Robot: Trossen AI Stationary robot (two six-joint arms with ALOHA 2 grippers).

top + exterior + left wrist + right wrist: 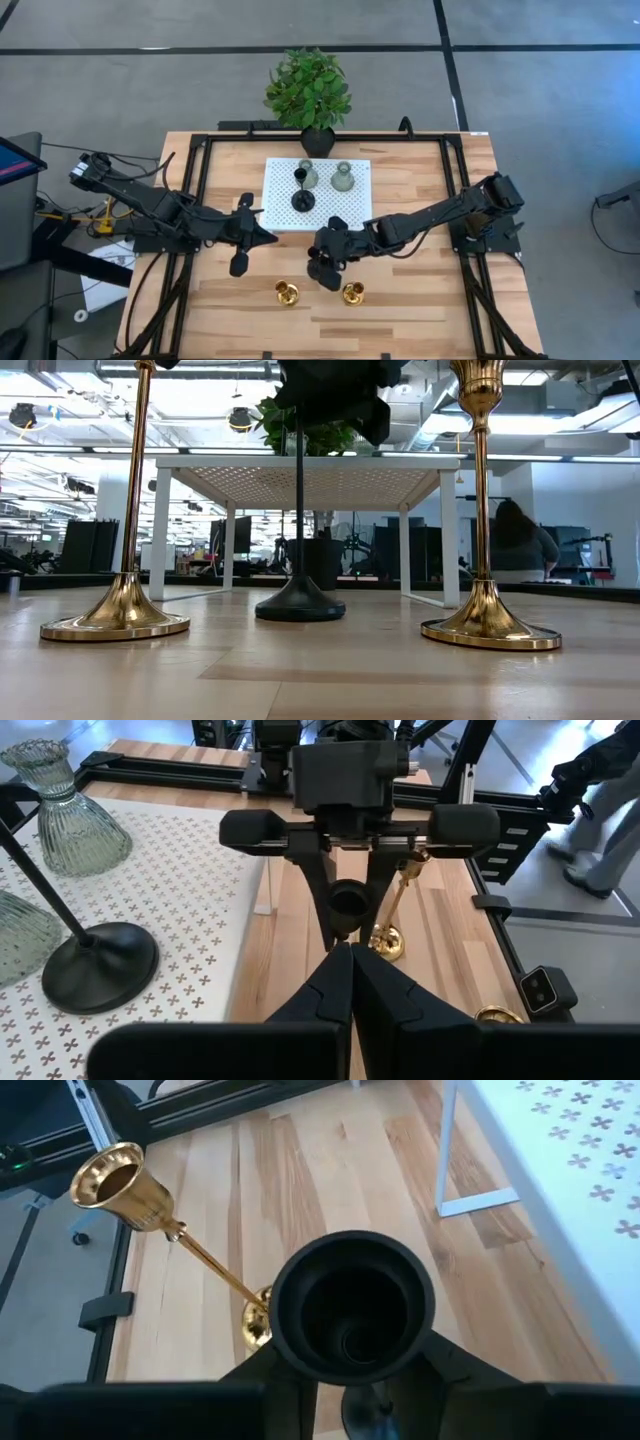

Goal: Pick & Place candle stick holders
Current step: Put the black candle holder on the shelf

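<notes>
The right gripper (327, 262) grasped a black candle stick holder (352, 1305). Only the low view showed its base (299, 603) resting on the table (320, 670). The left gripper (243, 243) was clenched shut.

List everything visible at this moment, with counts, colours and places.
Shiny gold metal candle stick holders: 2, gold, upright on the table's front, apart.
Grey-green ribbed glass candle stick holders: 2, grey-green, on the platform's rear.
Black thin-stemmed candle stick holders: 2, black; one on the platform, one standing on the table in front of it.
White perforated platform: 1, white, table's rear centre.
Green plant in black pot: 1, behind the platform.
Light wooden table: 1.
People: 2, one in the room beyond, one off the table's front right.
Left end effector: shut, empty, by the platform's front edge.
Right end effector: closed on the table-standing black holder's cup.
</notes>
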